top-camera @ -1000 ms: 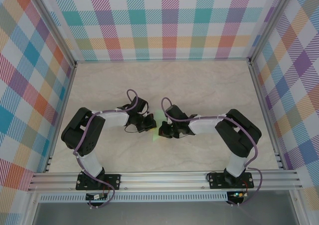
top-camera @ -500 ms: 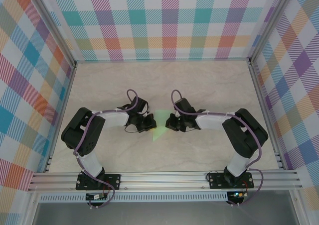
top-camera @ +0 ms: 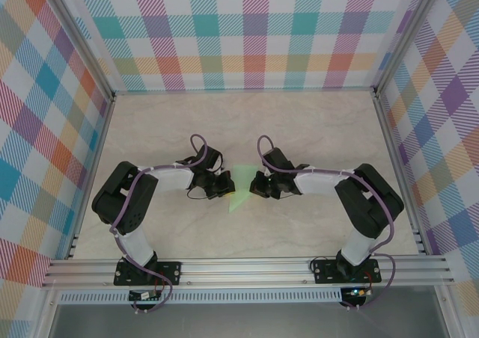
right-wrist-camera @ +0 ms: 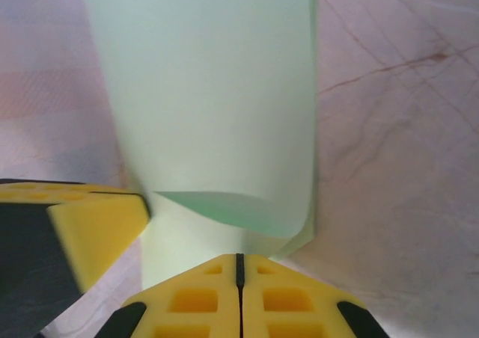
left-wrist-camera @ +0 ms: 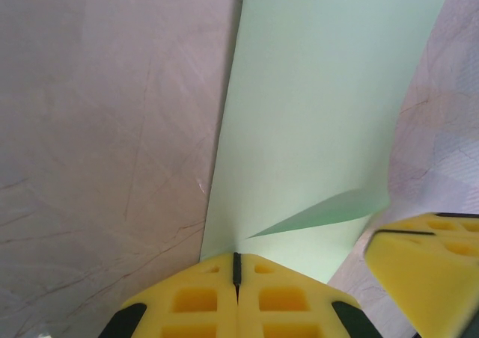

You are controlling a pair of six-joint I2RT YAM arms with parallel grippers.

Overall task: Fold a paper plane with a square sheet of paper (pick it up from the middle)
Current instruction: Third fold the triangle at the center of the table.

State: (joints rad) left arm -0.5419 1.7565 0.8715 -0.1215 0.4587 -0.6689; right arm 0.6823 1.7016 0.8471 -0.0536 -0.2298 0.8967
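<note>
The pale mint-green sheet of paper (top-camera: 240, 181) sits near the middle of the table (top-camera: 314, 128), seen from above as a narrow wedge that is wide at its far end and tapers to a point toward the arm bases. It has a gripper on either side. The left gripper (top-camera: 227, 186) has its jaws pressed together on the sheet's left edge; in the left wrist view we see its yellow pads (left-wrist-camera: 194, 297) meeting along a thin seam, with the paper running out from that seam and a small folded flap rising just above it. The right gripper (top-camera: 254, 185) is shut but empty, sliding across the sheet toward the opposite edge, its yellow pads (right-wrist-camera: 288, 297) closed tight with the curled paper beyond them. Each wrist view catches one yellow pad of the other gripper just beside the sheet. We cannot tell whether the sheet's far end rests on the marbled tabletop or hangs above it. Bright plaid walls (top-camera: 247, 31) surround the table.
</note>
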